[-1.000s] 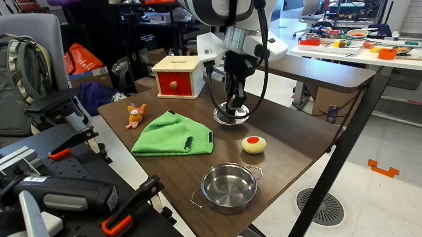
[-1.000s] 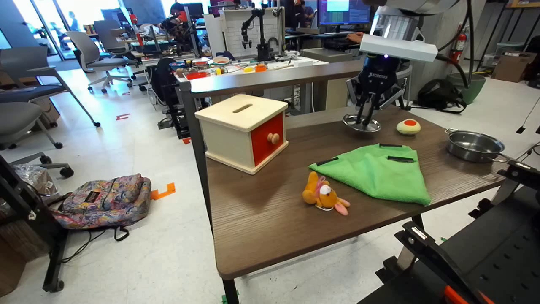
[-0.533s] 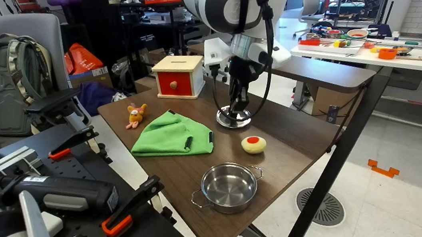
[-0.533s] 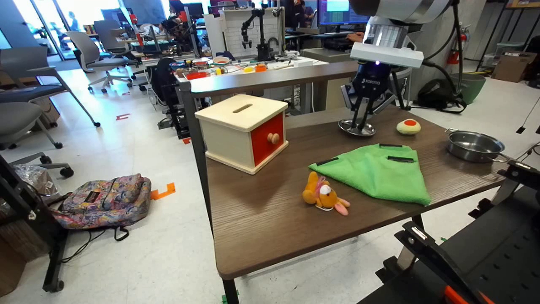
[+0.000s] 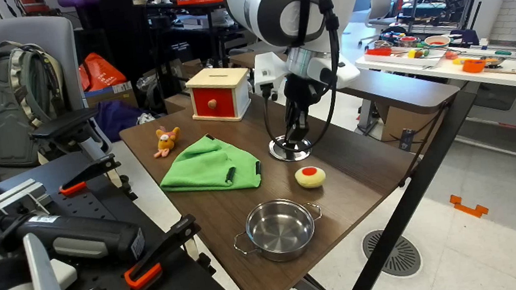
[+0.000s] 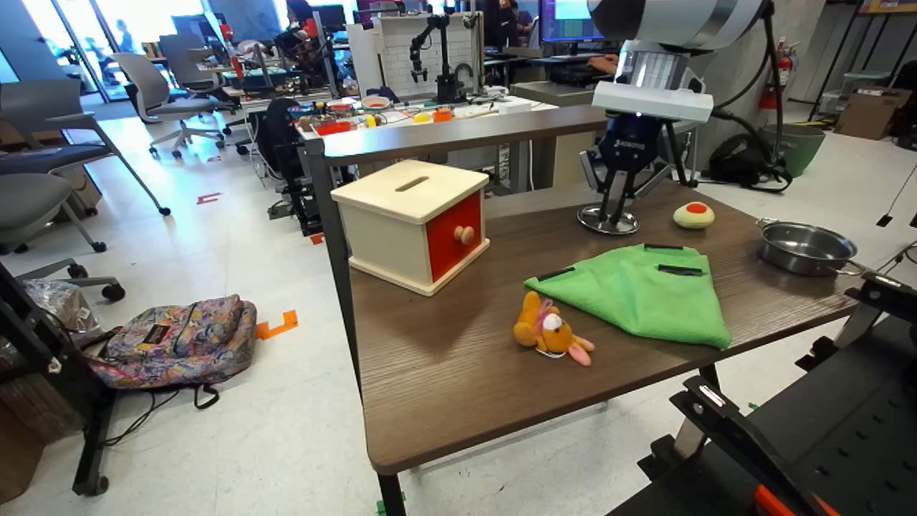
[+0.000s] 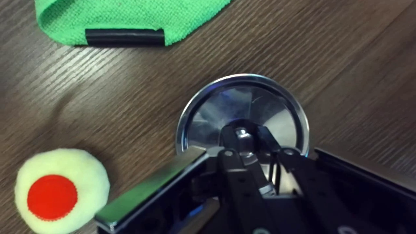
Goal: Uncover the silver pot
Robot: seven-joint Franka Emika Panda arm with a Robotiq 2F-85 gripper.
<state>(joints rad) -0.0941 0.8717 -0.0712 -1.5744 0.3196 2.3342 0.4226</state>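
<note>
Nearest in an exterior view, the silver pot (image 5: 281,231) stands uncovered on the desk (image 5: 353,158) beside its rounded corner, edges near on two sides. Past bare desk lies a yellow-and-red round object (image 5: 310,178). The green cloth (image 5: 207,168) spreads right to the edge. Farther in, the claw (image 7: 248,138) is narrow, closed about the knob (image 7: 244,139) of a level lid (image 7: 242,100), well apart from the pot; the rim touches the desk. Open desk runs from the lid to the edge opposite the cloth. Beyond, an orange plush toy (image 5: 167,140) lies by an edge and a wooden box (image 5: 220,95) stands farthest.
</note>
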